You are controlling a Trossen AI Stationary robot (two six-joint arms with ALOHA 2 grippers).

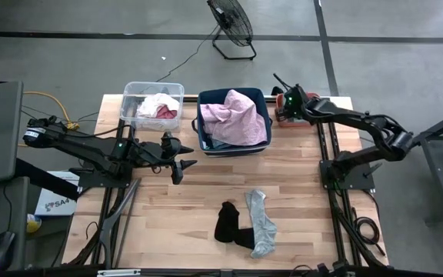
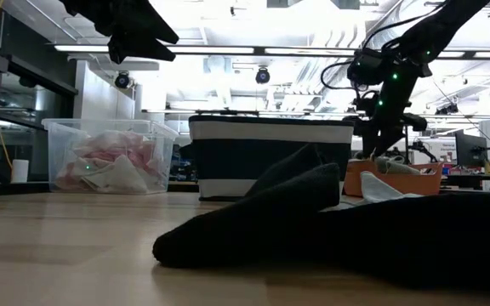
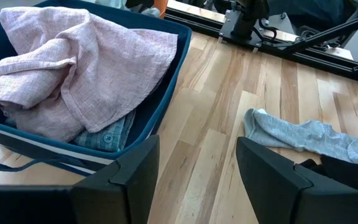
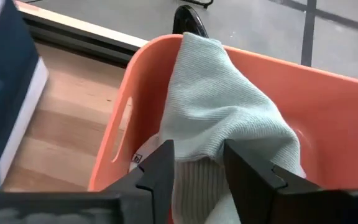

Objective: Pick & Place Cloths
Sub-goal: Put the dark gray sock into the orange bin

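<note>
An overhead look at a wooden table with two dark robot arms, one on each side. Three bins line the far edge. At about eleven o'clock from the table's centre sits a clear bin holding a pink and white cloth. At twelve o'clock is a navy bin heaped with a light pink cloth, with a bit of blue-green fabric showing beneath it in the left wrist view. At about one o'clock is a coral bin, mostly hidden from above by the right arm. The right gripper hangs over that bin, its fingers a narrow gap apart around a pale, whitish-green cloth that drapes over the bin's rim; whether it is actually pinched cannot be told. The left gripper hovers above the bare wood at about nine o'clock, just in front of the clear bin, its fingers partly open and holding nothing. Near the front edge, at about six o'clock, a black cloth and a grey cloth lie side by side, touching, flat on the table.
</note>
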